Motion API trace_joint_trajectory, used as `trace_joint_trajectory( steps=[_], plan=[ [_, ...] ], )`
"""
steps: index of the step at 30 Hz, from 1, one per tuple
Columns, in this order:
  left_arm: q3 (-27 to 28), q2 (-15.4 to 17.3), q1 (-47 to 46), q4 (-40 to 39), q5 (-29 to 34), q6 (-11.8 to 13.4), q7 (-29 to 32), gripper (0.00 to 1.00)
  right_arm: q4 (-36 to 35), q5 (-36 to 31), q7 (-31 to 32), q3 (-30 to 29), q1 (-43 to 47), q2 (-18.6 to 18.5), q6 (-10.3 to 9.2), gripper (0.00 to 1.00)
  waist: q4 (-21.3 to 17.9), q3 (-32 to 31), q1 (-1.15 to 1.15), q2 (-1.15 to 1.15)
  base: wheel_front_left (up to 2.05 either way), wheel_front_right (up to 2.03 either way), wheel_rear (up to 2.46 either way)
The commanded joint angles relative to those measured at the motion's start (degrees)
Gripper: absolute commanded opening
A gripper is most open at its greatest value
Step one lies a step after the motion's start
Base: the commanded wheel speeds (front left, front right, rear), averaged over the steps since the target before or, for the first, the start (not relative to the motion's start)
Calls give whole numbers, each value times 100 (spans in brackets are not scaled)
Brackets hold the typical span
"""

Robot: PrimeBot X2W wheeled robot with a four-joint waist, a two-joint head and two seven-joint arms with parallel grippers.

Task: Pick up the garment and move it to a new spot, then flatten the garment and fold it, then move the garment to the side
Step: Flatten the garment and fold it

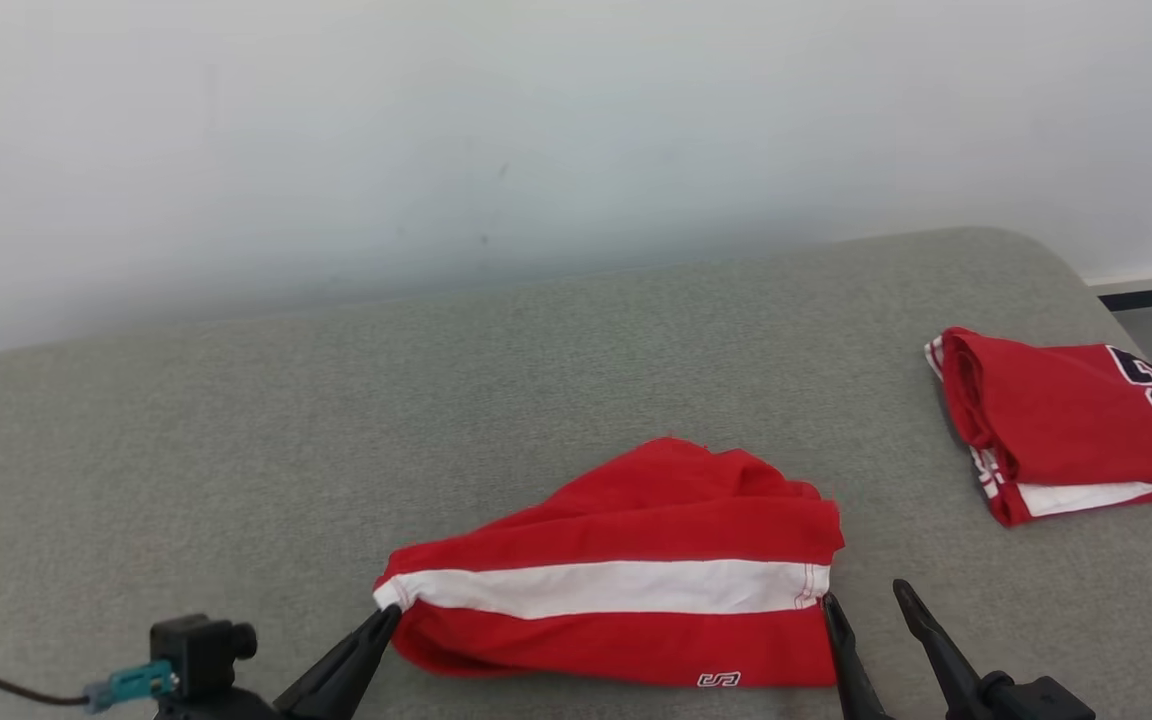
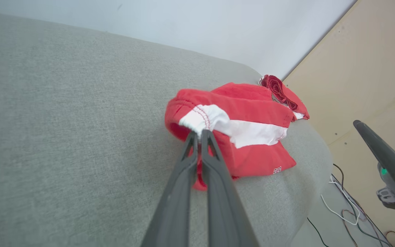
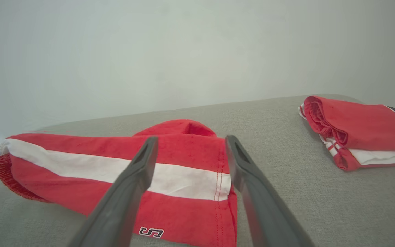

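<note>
- Finding the garment (image 1: 626, 570) lying loosely bunched on the grey padded surface (image 1: 286, 430) — red cloth with a broad white stripe, toward the near edge and about midway across in the head view
- Showing a small dark-outlined logo (image 1: 718, 680) near the lower hem, with a rumpled hump of red cloth rising behind the stripe
- Pinching the garment's left end, right at the white stripe, with the left gripper (image 1: 388, 612), fingers pressed together on the cloth
- Seeing the same pinch in the left wrist view, the garment (image 2: 245, 116) gathering into the tips of the left gripper (image 2: 200, 133)
- Hovering the right gripper (image 1: 864, 592) just beside the garment's right edge, fingers spread wide and holding nothing
- Framing the stitched right edge of the garment (image 3: 81, 161) between the spread fingers of the right gripper (image 3: 191, 138) in the right wrist view — touching or just clear, being unable to tell
- Spotting a folded garment (image 1: 1056, 420), red and white with dark numerals, lying well apart to the right on the same surface
- Backing onto a plain pale wall (image 1: 536, 130)
- Trailing cables (image 2: 345, 206) over the floor past the surface's rounded end in the left wrist view, beside a beige panel (image 2: 372, 61)
</note>
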Motion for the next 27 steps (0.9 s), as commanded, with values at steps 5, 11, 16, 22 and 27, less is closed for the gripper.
trace_joint_trajectory(
  steps=[5, 11, 16, 22, 27],
  plan=[
    [-3, 153, 276, 85, 68, 46, -143, 0, -1, 30, 0, 25, 35, -77, -2, 100, 117, -26, 0, 0, 0, 0, 0],
    [1, 257, 529, 180, 14, 114, -212, 0, 22, 52, 0, 59, 77, -115, -2, 100, 131, -83, 0, 0, 0, 0, 0],
    [60, 226, 677, 278, 1, 151, -312, 0, 42, 59, 0, 76, 79, -124, -2, 100, 122, -138, 0, 0, 0, 0, 0],
    [204, 177, 836, 373, 115, 235, -458, 0, 63, 76, 0, 83, 133, -114, -2, 100, 113, -213, 0, 0, 0, 0, 0],
    [368, 104, 943, 390, 234, 368, -503, 85, 64, 80, 0, 77, 144, -84, -2, 100, 141, -242, 0, 0, 0, 0, 0]
  ],
)
